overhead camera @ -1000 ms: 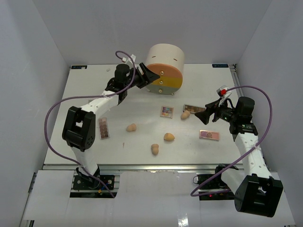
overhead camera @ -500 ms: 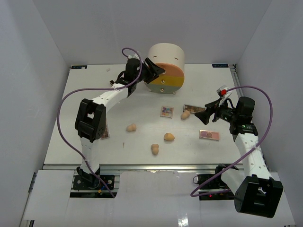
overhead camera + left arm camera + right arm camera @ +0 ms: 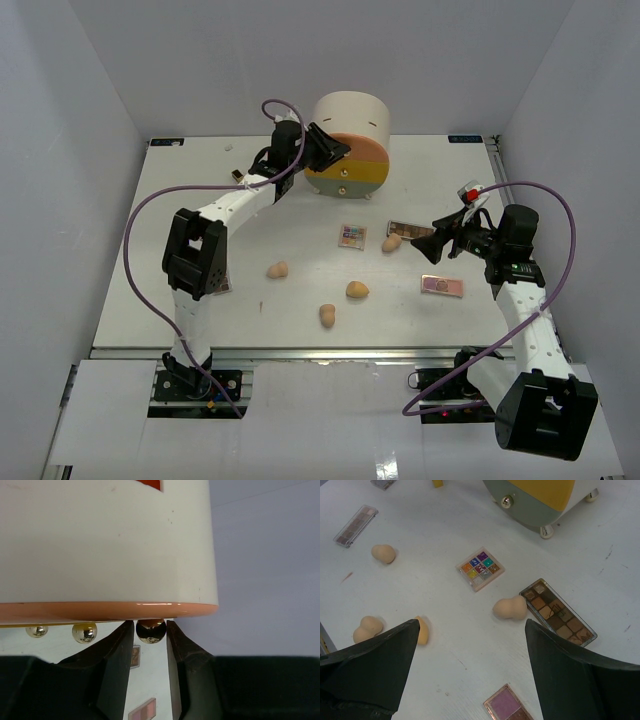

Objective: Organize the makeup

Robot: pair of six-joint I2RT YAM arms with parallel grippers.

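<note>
Overhead, we see a white table (image 3: 150, 300) boxed in by plain pale grey walls on the left, far and right sides, with a metal rail along its near edge. At the far middle stands a cream drawer unit (image 3: 350, 115) with orange, yellow and green fronts.

We count four tan sponges (image 3: 278, 269), spread over the middle of the table on the near side of the unit. One of them lies just beside a long brown palette (image 3: 410, 230). We count at least five palettes in all, among them the brown one, a small square multicoloured palette (image 3: 352, 236) to its left, a pink palette (image 3: 442, 285) near the right arm, and a long pale palette (image 3: 355, 525) at the left, mostly hidden under the left arm's elbow in the overhead view. On the unit we count three gold knobs.

The left gripper (image 3: 150, 625) is at the orange front, its fingers apart on either side of the rightmost knob (image 3: 151, 631); we cannot tell whether they touch it. The right gripper (image 3: 471, 625) hangs spread wide above the table, holding nothing.

Against a second ago, the left arm has swung rightward, so its gripper has moved from the unit's left edge onto the orange front and its elbow now covers the left palette. The right arm and the makeup have not shifted.
</note>
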